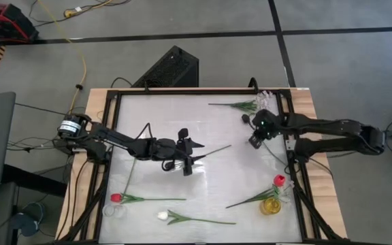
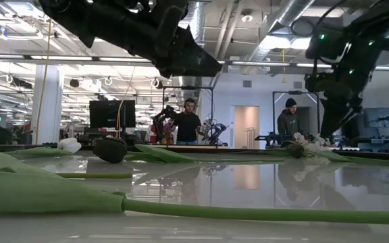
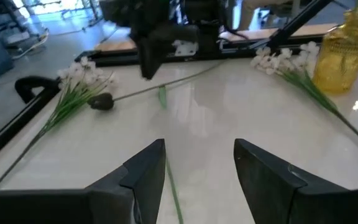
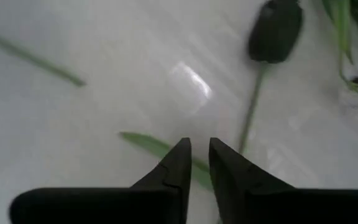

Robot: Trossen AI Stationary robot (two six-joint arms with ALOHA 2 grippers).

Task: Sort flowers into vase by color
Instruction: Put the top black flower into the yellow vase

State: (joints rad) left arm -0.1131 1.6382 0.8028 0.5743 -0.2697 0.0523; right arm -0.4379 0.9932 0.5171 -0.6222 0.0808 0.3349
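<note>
A near-black tulip [image 4: 275,28] lies on the white table, its head [image 1: 246,119] beside a sprig of white blossoms [image 1: 240,105] at the far right. My right gripper [image 1: 255,141] hovers just above and near it, its fingers [image 4: 197,155] narrowly apart with nothing between them. My left gripper [image 1: 193,164] hangs open over the table's middle, pointing toward the right edge; a second near-black tulip lies below it. A red tulip [image 1: 278,180] stands at the yellow vase [image 1: 271,205]. Another red tulip [image 1: 116,198] and a white one [image 1: 162,216] lie near the front.
A clear glass [image 1: 114,209] stands at the near left. A second blossom sprig [image 3: 284,62] lies by the yellow vase [image 3: 347,43]. A dark frame [image 1: 298,156] borders the table. People stand in the room behind.
</note>
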